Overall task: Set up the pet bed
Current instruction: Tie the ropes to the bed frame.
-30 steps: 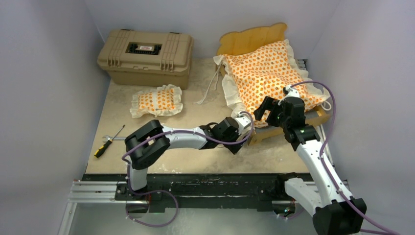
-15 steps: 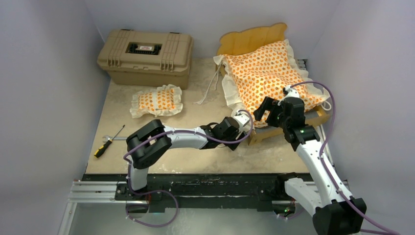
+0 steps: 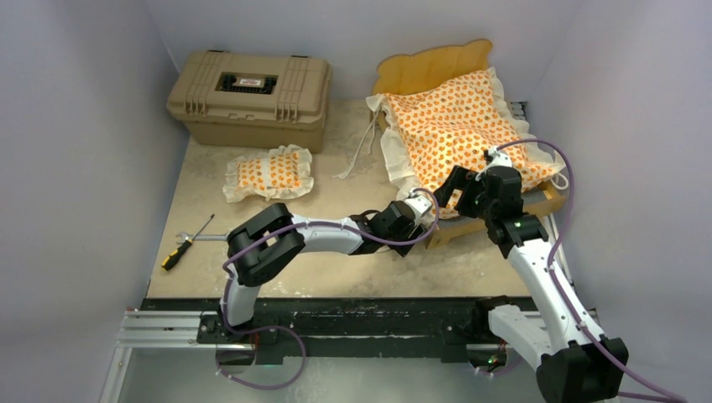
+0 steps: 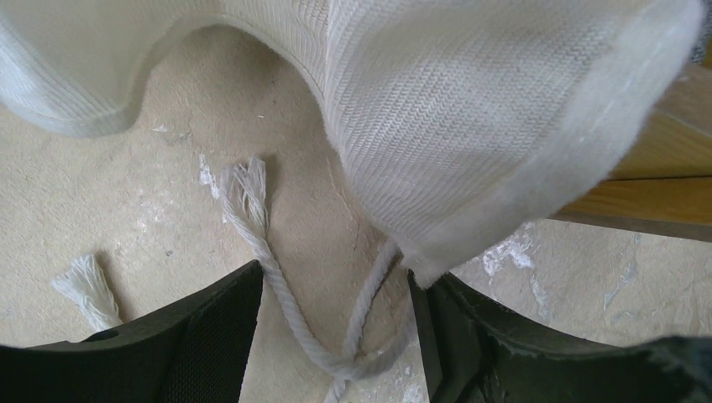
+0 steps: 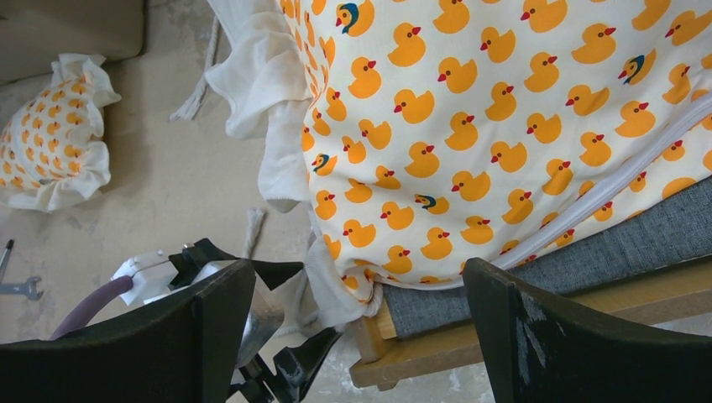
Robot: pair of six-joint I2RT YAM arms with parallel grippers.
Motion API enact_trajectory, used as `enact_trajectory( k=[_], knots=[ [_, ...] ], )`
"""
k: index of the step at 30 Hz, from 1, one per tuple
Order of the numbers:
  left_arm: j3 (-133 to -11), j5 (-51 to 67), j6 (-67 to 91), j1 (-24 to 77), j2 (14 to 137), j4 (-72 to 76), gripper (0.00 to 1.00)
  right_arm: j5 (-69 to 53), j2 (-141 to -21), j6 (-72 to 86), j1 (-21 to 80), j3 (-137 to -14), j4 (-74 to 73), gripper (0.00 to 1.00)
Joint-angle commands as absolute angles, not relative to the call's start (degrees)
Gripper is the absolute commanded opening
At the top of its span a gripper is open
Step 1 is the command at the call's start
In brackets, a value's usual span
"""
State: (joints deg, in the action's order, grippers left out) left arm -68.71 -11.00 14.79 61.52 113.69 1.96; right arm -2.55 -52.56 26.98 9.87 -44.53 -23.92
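Presently: pet bed, three parts, one not yet placed

Item one: frame (image 3: 432, 69), light wood, rigid, at the far right of the desk (image 3: 336, 273). Its grey base (image 5: 588, 239) shows bare at the foot.

Item two: mattress cushion (image 3: 458, 126), lying askew on the frame, its white ruffle (image 4: 470, 126) spilling over the left rail toward the desk.

Item three: pillow (image 3: 269, 174), well apart on the desk, in front of the tan case (image 3: 248, 96).

Handling, by judgement: cushion and pillow look soft, light and floppy. Pinch the ruffle or a corner seam, not the padded middle. The tie cord (image 4: 277, 269) may snag.

Hands: left hand (image 4: 336, 290) low by the hanging ruffle corner, fingers spread, nothing pinched. Right hand (image 5: 353, 277) spread wide above the cushion's foot corner — empty.
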Motion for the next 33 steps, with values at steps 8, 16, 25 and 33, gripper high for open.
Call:
enact_trajectory(
  k=[8,16,25,33],
  knots=[
    [-70.5,-12.9,13.2,61.3,113.4,2.5,0.63,-3.5,-53.0,26.9,10.1,-44.0,-21.6,0.99],
    [-70.7,-11.5,13.2,61.3,115.0,2.5,0.58,-3.5,-52.7,26.9,10.1,-43.6,-21.7,0.99],
    [-70.9,-10.0,13.2,60.9,113.4,1.8,0.38,-4.0,-52.7,27.0,10.1,-43.2,-21.6,0.99],
    [-70.7,-7.9,13.8,60.0,112.8,1.8,0.31,-4.5,-52.6,27.0,10.1,-43.3,-21.5,0.99]
  ],
)
